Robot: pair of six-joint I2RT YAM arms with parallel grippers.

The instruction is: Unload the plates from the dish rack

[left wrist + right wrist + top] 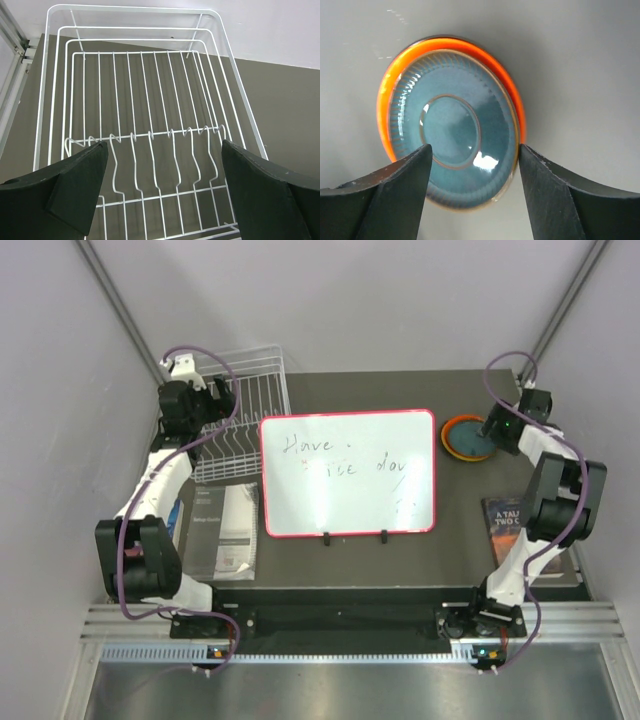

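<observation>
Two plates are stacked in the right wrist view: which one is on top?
The teal-blue round plate; the orange round plate beneath it shows only as a crescent of rim.

open hand above teal-blue plate on orange plate.

Whiteboard lies between a manual and a book.
</observation>
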